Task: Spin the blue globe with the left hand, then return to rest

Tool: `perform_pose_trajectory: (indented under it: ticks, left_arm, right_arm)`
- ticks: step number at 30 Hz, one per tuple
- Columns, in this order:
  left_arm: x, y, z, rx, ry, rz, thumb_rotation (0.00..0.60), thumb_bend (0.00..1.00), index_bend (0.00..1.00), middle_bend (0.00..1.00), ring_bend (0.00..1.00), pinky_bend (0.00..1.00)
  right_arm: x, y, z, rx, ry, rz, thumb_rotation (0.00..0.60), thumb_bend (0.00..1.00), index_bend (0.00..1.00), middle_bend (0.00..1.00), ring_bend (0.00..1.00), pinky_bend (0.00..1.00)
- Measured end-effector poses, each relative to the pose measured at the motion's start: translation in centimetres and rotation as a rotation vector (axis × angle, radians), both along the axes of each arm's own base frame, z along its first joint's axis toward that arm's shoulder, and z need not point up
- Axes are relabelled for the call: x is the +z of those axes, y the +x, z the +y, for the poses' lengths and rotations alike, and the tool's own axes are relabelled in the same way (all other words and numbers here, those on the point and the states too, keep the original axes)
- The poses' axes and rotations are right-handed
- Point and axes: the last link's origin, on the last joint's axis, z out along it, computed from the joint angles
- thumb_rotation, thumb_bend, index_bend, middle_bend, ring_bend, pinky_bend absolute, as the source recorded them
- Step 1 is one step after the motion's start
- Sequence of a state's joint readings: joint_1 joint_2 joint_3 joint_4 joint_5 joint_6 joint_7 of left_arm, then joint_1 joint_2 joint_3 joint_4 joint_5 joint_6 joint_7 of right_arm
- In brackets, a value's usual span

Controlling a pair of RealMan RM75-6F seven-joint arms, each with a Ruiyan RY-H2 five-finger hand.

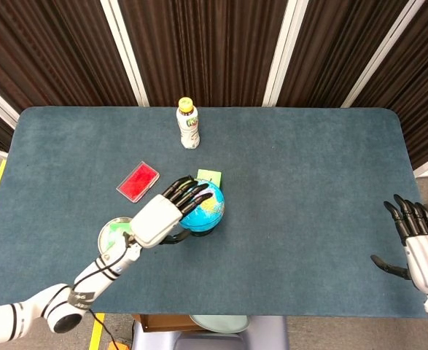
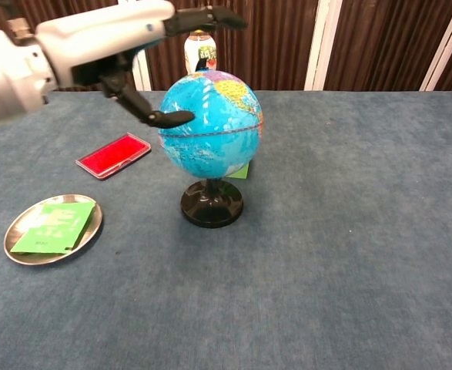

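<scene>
The blue globe (image 1: 205,208) (image 2: 212,125) stands upright on its black base (image 2: 212,204) near the middle of the table. My left hand (image 1: 164,214) (image 2: 122,42) is over the globe's upper left side, fingers (image 2: 204,19) stretched out above its top and thumb (image 2: 164,118) in front of its left flank. It holds nothing. My right hand (image 1: 418,248) rests at the table's right front edge, fingers apart and empty, seen only in the head view.
A red flat case (image 1: 138,181) (image 2: 113,154) lies left of the globe. A metal dish (image 2: 27,243) holding a green packet (image 2: 54,225) sits front left. A yellow-capped bottle (image 1: 188,123) (image 2: 199,45) stands behind, and a green note (image 1: 208,176) lies behind the base.
</scene>
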State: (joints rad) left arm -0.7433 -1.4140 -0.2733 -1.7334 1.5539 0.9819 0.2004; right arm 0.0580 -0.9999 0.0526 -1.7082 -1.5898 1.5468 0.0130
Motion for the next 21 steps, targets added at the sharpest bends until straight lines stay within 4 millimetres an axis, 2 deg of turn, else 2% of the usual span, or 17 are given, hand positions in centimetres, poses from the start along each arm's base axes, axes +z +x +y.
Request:
perform_pose_trajectory:
  ticks: [4,13,21]
  left_arm:
    - [-1.0,1.6,0.6,-0.004,0.006,0.020,0.600,0.34,0.01,0.00,0.00,0.02]
    - [-2.8,3.5,1.7,0.055,-0.021,0.040,0.600,0.32,0.00,0.00,0.00,0.00]
    - [-3.2,3.9,2.4,0.081,0.010,0.054,0.600,0.31,0.00,0.00,0.00,0.00]
  right_arm:
    - [0.1,-0.1,0.1,-0.003,0.000,0.000,0.600,0.05,0.00,0.00,0.00,0.00]
    - [0.1,-0.3,0.2,-0.013,0.006,-0.007,0.600,0.05,0.00,0.00,0.00,0.00]
    - [-0.1,-0.6,0.0,-0.021,0.016,-0.019,0.600,0.05,0.00,0.00,0.00,0.00]
